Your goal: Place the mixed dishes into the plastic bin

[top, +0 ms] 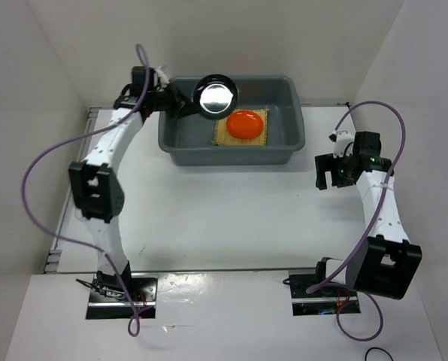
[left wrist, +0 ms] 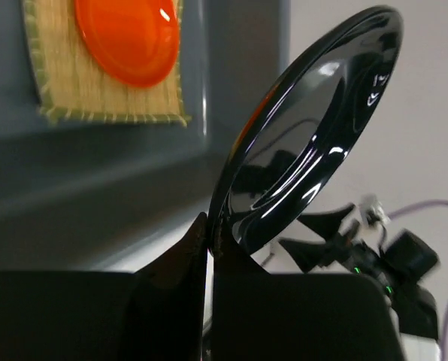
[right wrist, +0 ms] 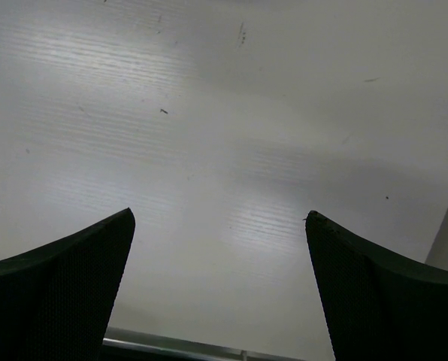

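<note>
1. Grip on the black dish (top: pixel 216 93) comes from the left gripper (left wrist: pixel 209 235), whose jaws are pinched tight on the dish's lower edge.
2. In the left wrist view the black dish stands tilted up on that edge, and its glossy hollow face catches reflections. In the top view that face points up towards the camera.
3. The dish hangs above the far left part of the plastic bin (top: pixel 231 158), about over the far rim and well clear of the bin floor.
4. The plastic bin sits at the far middle of the table (top: pixel 224 218), with its long side facing the arms.
5. On the bin floor lies the bamboo mat (top: pixel 222 137), flat, about mid-floor and a little to the right.
6. The orange dish (top: pixel 244 123) rests right way up on the mat, roughly centred, with mat showing around it.
7. The right gripper (right wrist: pixel 220 218) hovers over the table to the right of the bin, apart from it. Its jaws stand wide apart with nothing between them.
</note>
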Controlling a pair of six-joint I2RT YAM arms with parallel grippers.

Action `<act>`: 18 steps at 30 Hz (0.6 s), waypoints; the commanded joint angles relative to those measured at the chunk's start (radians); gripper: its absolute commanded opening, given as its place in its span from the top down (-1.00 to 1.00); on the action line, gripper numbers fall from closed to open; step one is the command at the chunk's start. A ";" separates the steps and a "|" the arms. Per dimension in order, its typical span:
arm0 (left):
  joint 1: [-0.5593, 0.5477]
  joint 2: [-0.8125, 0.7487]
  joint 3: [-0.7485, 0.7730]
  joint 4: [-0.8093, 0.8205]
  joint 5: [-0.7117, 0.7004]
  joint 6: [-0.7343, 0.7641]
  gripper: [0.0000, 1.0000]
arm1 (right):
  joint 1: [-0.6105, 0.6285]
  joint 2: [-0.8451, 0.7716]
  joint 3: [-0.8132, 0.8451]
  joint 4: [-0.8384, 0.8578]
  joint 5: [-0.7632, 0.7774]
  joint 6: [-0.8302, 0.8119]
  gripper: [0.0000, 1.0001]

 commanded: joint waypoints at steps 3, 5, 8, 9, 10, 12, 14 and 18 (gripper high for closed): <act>-0.130 0.338 0.421 -0.130 -0.100 0.055 1.00 | -0.006 -0.014 0.001 0.072 0.134 0.015 -0.98; -0.167 0.476 0.627 -0.217 -0.132 0.055 1.00 | -0.006 -0.023 0.001 0.081 0.168 0.015 -0.98; -0.188 0.734 1.107 -0.389 -0.208 0.065 1.00 | -0.006 -0.033 -0.008 0.101 0.263 0.015 -0.98; -0.197 0.818 1.277 -0.441 -0.218 0.065 1.00 | -0.006 -0.033 -0.008 0.112 0.287 0.015 -0.98; -0.198 0.896 1.259 -0.472 -0.178 0.013 1.00 | -0.006 -0.033 -0.020 0.121 0.310 0.015 -0.98; -0.187 0.899 1.159 -0.382 -0.190 -0.014 1.00 | -0.006 -0.033 -0.034 0.150 0.344 0.026 -0.98; -0.187 1.006 1.317 -0.391 -0.201 -0.043 1.00 | -0.006 -0.033 -0.060 0.169 0.357 0.017 -0.98; -0.187 1.083 1.300 -0.327 -0.161 -0.119 1.00 | -0.006 -0.024 -0.079 0.199 0.392 0.006 -0.98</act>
